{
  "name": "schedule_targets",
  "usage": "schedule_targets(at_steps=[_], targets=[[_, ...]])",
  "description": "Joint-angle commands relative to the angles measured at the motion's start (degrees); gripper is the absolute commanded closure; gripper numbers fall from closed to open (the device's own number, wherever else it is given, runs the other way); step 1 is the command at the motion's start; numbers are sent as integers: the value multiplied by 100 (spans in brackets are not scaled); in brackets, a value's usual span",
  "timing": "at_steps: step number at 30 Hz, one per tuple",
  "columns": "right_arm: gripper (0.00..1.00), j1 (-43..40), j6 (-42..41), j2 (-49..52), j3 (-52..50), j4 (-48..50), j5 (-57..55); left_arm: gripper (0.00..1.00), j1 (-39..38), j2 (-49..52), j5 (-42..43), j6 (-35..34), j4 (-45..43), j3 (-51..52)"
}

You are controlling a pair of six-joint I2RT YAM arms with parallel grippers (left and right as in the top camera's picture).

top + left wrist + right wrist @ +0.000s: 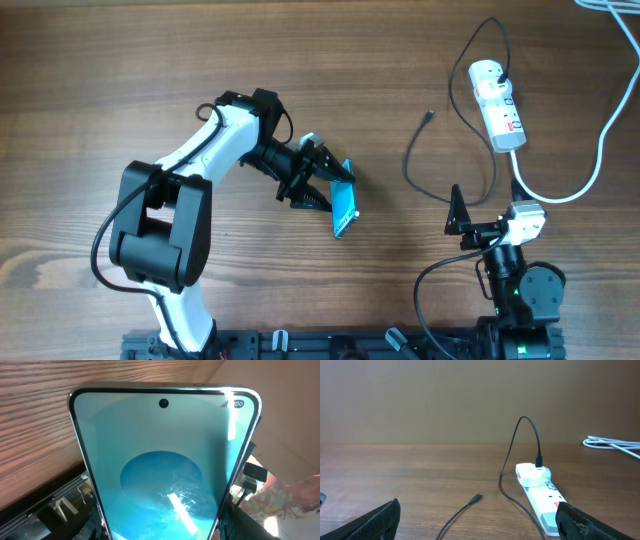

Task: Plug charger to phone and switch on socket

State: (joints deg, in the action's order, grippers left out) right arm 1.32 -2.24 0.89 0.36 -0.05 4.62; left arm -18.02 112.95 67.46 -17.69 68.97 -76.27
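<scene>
The phone point(345, 208), its cyan screen lit, is held by its long side edges in my left gripper point(326, 191) at mid-table. It fills the left wrist view, the phone point(160, 460) sitting between the two dark jaws of the left gripper point(160, 527). The white socket point(498, 105) lies at the far right. The charger point(412, 165) is plugged into it, and its black cable loops down the table. Its loose connector point(477, 497) rests on the wood, apart from the phone. My right gripper point(487, 206) stands open and empty, near the socket point(542, 497).
A thick white cord point(600, 150) runs from the socket off to the right edge. Both arm bases point(340, 345) sit along the near edge. Bare wood lies between the phone and the charger's loop.
</scene>
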Motion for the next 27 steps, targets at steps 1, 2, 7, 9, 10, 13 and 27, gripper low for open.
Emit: schedule_targets(at_steps=[1,2,7,9,10,13,27], targets=[[0,22,63,-68,-7,17,-76,50,-22,-46,326,13,-9,-105],[0,22,61,-68,-7,17,-76,50,-37,-46,326,13,-15,-105],[0,22,61,-68,-7,17,-76,47,-251,-46,326,9,-201,-105],[0,22,61,-68,-7,17,-76,47,-343,-46,323,-72,-267,-105],[0,22,61,-68,-7,17,-76,47,-391,-46,323,-120,-354,-105],[0,22,63,-68,-7,17,-76,47,-501,-46,323,-271,-573,-105],[0,22,61,-68,-7,17,-76,45,-511,-46,129,-385,-1014,-105]])
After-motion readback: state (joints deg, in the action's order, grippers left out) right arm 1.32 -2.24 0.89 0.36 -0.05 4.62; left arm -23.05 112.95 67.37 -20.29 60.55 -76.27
